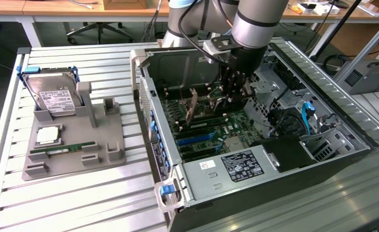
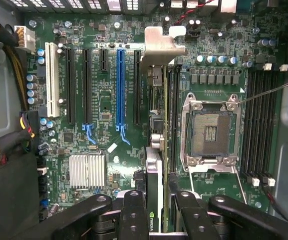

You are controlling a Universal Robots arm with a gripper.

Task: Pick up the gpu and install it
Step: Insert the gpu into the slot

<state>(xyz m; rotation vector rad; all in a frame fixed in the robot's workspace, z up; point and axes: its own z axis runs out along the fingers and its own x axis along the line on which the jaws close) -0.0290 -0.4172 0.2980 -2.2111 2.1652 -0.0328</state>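
The tool (image 2: 156,210), a black multi-link gripper on the grey arm, reaches down into the open black computer case (image 1: 344,150) and is closed on the gpu (image 2: 154,165) — a thin, flat card with a dark face, a tan-brown face and a silvery metal bracket at one end. In the wrist view the fingers (image 2: 134,215) pinch the card's upper edge from both faces, near a small green logo. The card stands on edge over the green motherboard (image 2: 104,105), its bracket toward the case's rear wall, just beside the long blue expansion slot (image 2: 120,85) and next to the square silver processor socket (image 2: 211,132). Whether its lower edge already sits in a slot cannot be told.

In the exterior view the card (image 1: 191,107) hangs upright below the tool (image 1: 231,96), in the far half of the case.

On the slatted table (image 1: 80,203), to the exterior view's left, a grey parts holder (image 1: 109,145) carries a boxy silver hard drive with a white label (image 1: 52,96) and a narrow green memory stick (image 1: 64,148).

The card looks light and stiff, but fragile — the board should not be bent or twisted. The bare top edge seems the right place to hold, clear of the components and the contact edge. Its smooth faces could slip under a downward push, so the grip needs to be firm and square.
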